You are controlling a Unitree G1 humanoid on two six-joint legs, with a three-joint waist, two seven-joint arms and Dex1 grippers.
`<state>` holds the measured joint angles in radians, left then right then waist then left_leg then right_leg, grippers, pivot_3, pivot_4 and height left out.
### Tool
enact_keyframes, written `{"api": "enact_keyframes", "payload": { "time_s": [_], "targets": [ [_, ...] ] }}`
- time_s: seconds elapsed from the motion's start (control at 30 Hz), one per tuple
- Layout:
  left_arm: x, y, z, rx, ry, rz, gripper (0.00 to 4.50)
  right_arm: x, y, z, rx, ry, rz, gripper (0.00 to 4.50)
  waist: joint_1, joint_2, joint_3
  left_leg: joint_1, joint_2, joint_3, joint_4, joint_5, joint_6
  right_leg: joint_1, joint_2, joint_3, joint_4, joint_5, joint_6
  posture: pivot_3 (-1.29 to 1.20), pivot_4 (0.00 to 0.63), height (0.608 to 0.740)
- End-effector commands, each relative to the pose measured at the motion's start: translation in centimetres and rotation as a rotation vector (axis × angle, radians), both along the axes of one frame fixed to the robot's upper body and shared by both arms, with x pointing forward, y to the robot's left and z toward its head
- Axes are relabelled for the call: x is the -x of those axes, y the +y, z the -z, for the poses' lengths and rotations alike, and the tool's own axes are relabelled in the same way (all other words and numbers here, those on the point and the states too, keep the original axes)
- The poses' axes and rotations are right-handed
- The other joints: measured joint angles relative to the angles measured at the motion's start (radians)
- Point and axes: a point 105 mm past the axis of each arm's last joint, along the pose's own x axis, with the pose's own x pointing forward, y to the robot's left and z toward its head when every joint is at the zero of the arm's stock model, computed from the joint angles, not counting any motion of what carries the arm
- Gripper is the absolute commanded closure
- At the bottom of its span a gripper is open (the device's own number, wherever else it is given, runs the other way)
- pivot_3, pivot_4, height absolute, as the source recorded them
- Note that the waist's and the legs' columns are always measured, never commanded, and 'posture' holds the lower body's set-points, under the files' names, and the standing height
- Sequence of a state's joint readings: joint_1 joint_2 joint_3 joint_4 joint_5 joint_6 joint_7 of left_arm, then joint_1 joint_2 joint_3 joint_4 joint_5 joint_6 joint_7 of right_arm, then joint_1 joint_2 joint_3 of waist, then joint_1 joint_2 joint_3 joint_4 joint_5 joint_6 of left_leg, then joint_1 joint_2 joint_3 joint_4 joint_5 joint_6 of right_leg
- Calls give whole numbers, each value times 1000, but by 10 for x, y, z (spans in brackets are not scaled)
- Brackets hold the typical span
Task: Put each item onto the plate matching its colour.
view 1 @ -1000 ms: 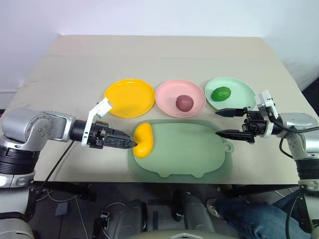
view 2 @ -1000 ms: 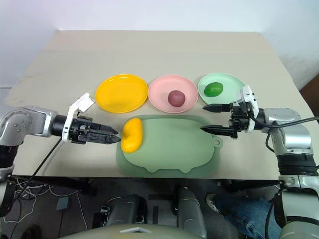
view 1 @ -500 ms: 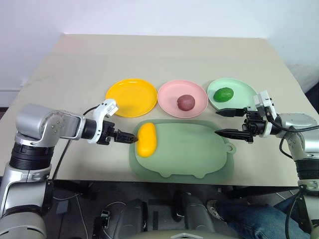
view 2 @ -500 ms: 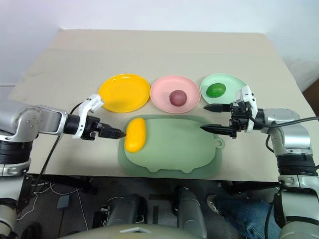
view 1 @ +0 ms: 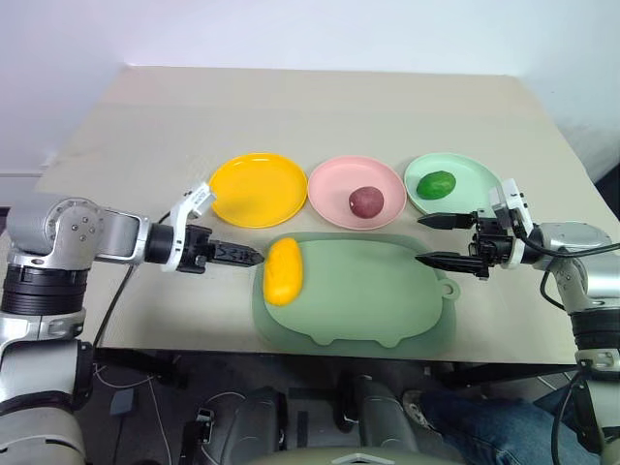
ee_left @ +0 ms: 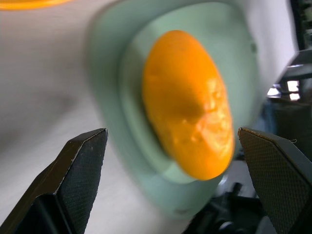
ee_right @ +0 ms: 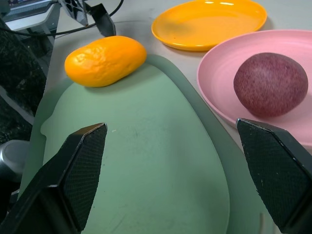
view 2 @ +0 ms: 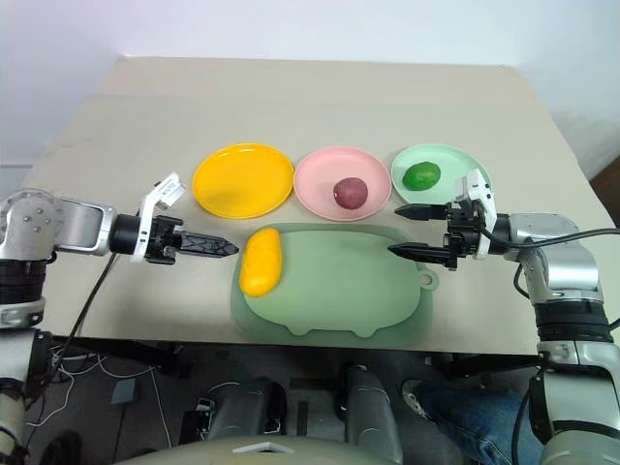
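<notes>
A big tan table [view 1: 320,107] holds a green pig-shaped tray [view 1: 368,300]. Behind the tray sit three plates in a row: a yellow plate [view 1: 258,189], a pink plate [view 1: 334,184] and a green plate [view 1: 470,179]. The yellow fruit [view 1: 283,270] lies on the tray's left end. The purple fruit [view 1: 365,201] sits on the pink plate, the green fruit [view 1: 436,183] on the green plate. The left gripper [view 1: 247,257] is just beside the yellow fruit, jaws wide apart, holding nothing. The right gripper [view 1: 427,240] hangs by the tray's right end, jaws apart too

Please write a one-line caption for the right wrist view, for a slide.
Open right gripper over the green tray, facing the yellow fruit, the purple fruit on the pink plate, and the yellow plate.
</notes>
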<state>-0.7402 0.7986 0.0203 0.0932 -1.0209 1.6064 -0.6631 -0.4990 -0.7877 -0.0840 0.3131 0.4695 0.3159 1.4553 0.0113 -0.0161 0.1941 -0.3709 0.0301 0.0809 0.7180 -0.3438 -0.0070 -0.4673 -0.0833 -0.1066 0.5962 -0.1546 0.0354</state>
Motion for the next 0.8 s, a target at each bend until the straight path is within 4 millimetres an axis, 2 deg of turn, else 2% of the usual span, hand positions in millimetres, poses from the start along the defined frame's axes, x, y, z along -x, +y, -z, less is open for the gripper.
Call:
{"api": "enact_keyframes", "payload": {
  "time_s": [0.03,0.17,0.3,0.4,0.57,0.67,0.73,0.8],
  "targets": [
    [2,-5,-12,38,-16,19,0,-1,-1,-6,5,-33,2,41,0,0,0,0,0,0,0,0,0,0,0,0,0,0,0,0,150,740],
    [-2,-13,-8,76,9,3,0,-2,-1,-6,9,-42,6,41,1,0,0,1,0,0,0,0,0,0,0,0,0,0,0,0,150,740],
    [3,-24,9,35,34,19,0,-3,-1,-7,8,-38,11,41,1,0,0,1,0,0,0,0,0,1,-1,0,0,0,0,0,150,740],
    [2,-29,11,57,42,9,0,-3,-1,-8,14,-42,11,41,0,0,0,1,0,0,0,0,0,1,0,0,0,0,0,0,150,740],
    [4,-37,27,-22,39,9,0,-5,-2,-9,11,-47,27,41,1,0,0,2,0,1,0,0,-1,1,-1,0,0,0,0,0,150,740],
    [0,-40,35,-12,65,-29,564,-5,-1,-9,14,-46,24,0,2,0,0,4,0,0,0,0,-1,3,-1,0,0,0,0,0,150,740],
    [-2,-43,36,1,69,-48,1173,-5,-1,-10,12,-51,24,0,3,0,0,6,-1,0,0,0,-1,6,-1,0,-1,0,0,0,150,740],
    [-1,-44,38,-9,73,-45,1389,-4,-1,-11,13,-52,21,0,3,0,0,8,-1,0,-1,0,-1,8,-1,0,-1,0,0,0,150,740]
  ]
}}
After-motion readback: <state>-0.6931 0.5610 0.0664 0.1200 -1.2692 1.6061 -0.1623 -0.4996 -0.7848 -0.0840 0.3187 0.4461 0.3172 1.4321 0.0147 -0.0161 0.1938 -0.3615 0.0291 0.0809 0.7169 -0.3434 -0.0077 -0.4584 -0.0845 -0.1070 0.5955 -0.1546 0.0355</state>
